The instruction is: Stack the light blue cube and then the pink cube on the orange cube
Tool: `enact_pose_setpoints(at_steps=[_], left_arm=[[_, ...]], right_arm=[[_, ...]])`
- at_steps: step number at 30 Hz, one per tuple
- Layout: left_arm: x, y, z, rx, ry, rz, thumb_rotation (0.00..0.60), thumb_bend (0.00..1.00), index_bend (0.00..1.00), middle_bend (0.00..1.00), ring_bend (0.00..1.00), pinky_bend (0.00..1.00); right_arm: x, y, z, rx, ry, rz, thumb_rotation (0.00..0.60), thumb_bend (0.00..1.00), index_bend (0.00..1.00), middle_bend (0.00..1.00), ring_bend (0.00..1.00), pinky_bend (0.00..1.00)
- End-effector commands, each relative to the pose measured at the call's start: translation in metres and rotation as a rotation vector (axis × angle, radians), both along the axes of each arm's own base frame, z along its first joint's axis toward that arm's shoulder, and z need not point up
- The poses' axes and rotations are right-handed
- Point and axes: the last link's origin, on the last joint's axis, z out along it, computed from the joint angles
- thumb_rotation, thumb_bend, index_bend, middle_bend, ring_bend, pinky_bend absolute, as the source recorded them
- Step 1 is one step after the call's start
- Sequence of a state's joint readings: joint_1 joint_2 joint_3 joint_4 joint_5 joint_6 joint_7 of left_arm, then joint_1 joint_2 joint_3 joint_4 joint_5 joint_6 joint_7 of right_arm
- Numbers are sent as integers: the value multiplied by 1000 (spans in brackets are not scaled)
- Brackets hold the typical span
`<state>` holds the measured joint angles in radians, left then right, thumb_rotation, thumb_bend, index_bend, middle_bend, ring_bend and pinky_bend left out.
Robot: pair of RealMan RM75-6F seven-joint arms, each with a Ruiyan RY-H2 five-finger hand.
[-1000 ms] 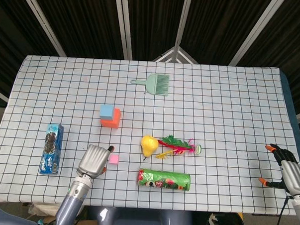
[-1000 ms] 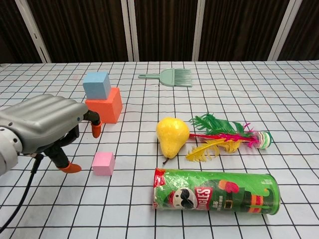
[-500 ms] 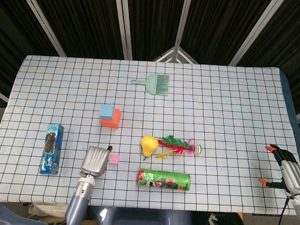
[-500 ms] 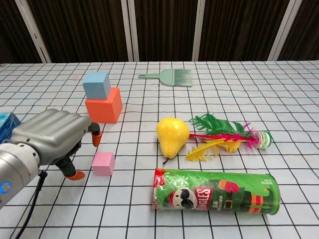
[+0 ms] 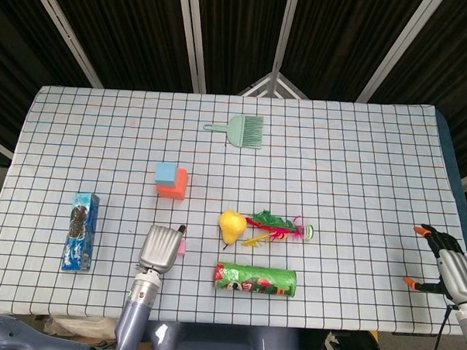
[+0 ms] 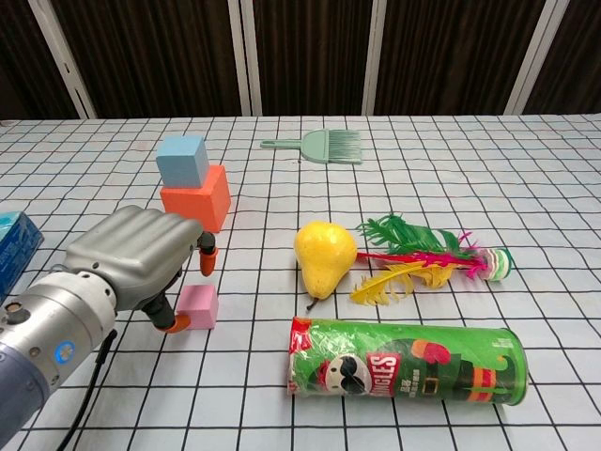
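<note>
While the matte light blue cube [image 6: 182, 160] sat squarely on the orange cube [image 6: 196, 197], the left hand [image 6: 141, 258], a smooth grey metal shell with orange-tipped fingers [image 6: 208, 260], bracketed the small pink cube [image 6: 198, 306] without gripping it. The right hand [image 5: 449, 262] hovered spread, empty, above the checked cloth's [image 5: 358, 165] edge.

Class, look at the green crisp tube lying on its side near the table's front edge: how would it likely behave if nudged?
The crisp tube is a cylinder lying flat, so a sideways nudge would probably make it roll. Pushed end-on, it would more likely slide. It looks rigid, probably light for its size, though whether it is full cannot be seen.
</note>
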<state>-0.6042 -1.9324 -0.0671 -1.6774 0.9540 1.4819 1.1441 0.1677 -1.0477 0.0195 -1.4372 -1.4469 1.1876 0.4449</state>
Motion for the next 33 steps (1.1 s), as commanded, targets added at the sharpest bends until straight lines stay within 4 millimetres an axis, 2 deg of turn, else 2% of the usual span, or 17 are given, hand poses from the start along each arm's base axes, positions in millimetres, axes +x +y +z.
enact_pose_setpoints(at_steps=[1, 33], left_arm=[[1, -1, 0, 3, -2, -7, 600, 298, 403, 918, 792, 910], [-4, 1, -6, -14, 33, -6, 600, 305, 380, 918, 792, 910]], right_arm=[[0, 0, 0, 1, 2, -2, 600, 152, 142, 91, 100, 51], [-1, 0, 0, 12, -10, -6, 600, 142, 143, 91, 100, 61]])
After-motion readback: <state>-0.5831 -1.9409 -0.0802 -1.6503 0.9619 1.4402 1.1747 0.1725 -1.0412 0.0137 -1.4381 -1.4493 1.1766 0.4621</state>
